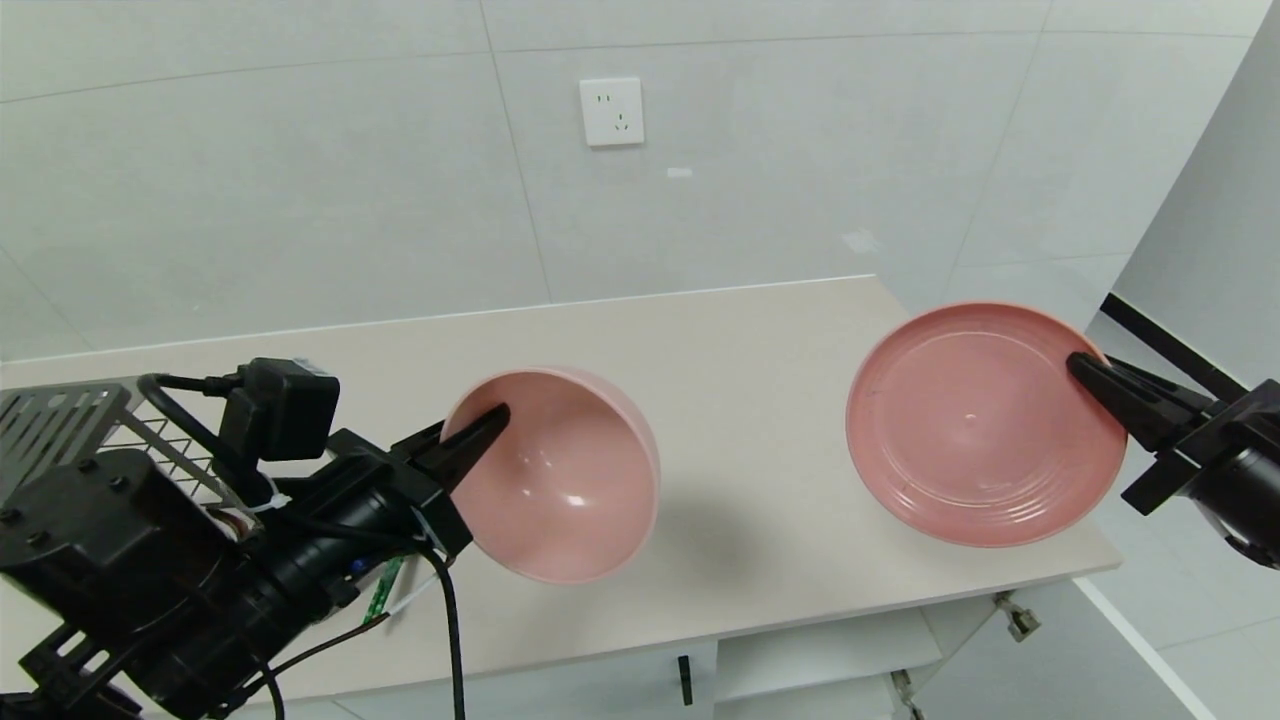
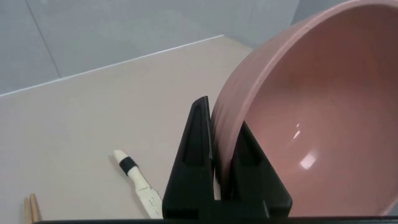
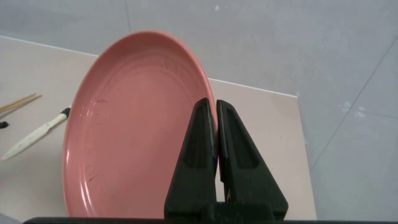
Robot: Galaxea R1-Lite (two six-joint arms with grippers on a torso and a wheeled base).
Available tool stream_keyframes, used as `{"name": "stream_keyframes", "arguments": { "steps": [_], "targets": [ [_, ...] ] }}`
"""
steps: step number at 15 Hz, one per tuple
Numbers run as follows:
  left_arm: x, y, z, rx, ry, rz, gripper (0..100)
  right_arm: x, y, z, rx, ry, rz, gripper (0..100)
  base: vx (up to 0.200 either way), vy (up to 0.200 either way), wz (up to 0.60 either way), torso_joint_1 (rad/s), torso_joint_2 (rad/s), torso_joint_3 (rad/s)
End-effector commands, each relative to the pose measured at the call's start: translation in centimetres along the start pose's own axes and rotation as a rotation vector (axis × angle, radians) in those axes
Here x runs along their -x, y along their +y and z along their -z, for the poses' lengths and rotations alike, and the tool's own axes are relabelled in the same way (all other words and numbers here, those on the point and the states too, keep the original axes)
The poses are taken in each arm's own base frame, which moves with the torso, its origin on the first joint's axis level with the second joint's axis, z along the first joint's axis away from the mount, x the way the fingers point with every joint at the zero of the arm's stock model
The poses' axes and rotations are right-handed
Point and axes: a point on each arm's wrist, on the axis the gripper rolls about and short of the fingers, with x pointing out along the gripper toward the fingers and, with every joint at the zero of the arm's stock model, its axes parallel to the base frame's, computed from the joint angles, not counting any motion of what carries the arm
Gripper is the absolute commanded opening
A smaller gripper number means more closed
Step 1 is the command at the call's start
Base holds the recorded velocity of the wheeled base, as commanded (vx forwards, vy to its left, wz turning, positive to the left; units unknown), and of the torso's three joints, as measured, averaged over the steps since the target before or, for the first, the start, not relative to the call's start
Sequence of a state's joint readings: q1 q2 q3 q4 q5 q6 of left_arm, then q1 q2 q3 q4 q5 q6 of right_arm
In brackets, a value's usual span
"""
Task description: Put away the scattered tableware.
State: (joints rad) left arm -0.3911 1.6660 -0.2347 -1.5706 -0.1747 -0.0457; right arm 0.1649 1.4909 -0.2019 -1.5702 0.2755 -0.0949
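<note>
Head view: we see both arms raised over the tabletop (image 1: pixel 760 350), each carrying one pink piece.
Grip, left: our left hand (image 1: pixel 497 413) is clamped on the rim of the pink bowl (image 1: pixel 575 490), with one finger inside the wall and one outside, as the left wrist view makes plain.
Bowl position: it is held clear of the tabletop over the middle, toward the front, tipped on its side with the opening turned toward us.
Grip, right: our right hand (image 1: pixel 1080 365) is pinched tight on the rim of the pink plate (image 1: pixel 970 430).
Plate position: it is held upright above the tabletop's right edge, face toward the middle. Its lower rim does not touch.
Loose pieces: a white utensil (image 2: pixel 138 183) with a black band and the ends of chopsticks (image 2: pixel 30 208) lie flat on the tabletop near the bowl.
Rack: a metal rack (image 1: pixel 60 420) sits at the tabletop's left edge, just beside our left arm.
Deciding relation: we judge the rack to be the goal. It lies left of both hands, near the bowl and well apart from the plate, so the left arm has the shorter way.
Plate's axis: it is already upright, which should suit a slot once carried across.
</note>
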Motion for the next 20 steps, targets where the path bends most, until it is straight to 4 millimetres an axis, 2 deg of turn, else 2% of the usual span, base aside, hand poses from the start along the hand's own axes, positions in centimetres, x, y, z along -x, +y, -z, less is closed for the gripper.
{"name": "stream_keyframes", "arguments": {
  "steps": [1,5,13,16,20],
  "targets": [
    [0.14,-0.04,-0.30,-0.006,-0.012,0.001,0,-0.01,0.00,-0.18,0.002,-0.008,-0.001,0,-0.200,0.000,0.00,0.012,0.00,0.002],
    [0.12,0.03,-0.40,-0.011,-0.017,-0.002,0,-0.02,0.00,-0.08,0.003,-0.004,-0.001,0,-0.200,0.000,0.00,0.000,0.00,0.000],
    [0.18,0.06,-0.18,-0.038,-0.006,-0.004,0,-0.07,0.02,0.26,-0.002,0.011,-0.002,0,0.000,0.000,0.00,0.000,0.00,0.000],
    [0.54,0.01,0.14,-0.073,0.012,-0.004,0,-0.07,0.02,0.26,-0.002,0.011,-0.002,0,-0.200,-0.200,0.00,0.002,0.00,0.004],
    [0.51,0.03,0.44,-0.072,0.026,-0.004,0,-0.05,0.02,0.22,-0.001,0.009,-0.002,0,0.000,-0.050,0.00,0.001,0.00,0.001]
  ]
}}
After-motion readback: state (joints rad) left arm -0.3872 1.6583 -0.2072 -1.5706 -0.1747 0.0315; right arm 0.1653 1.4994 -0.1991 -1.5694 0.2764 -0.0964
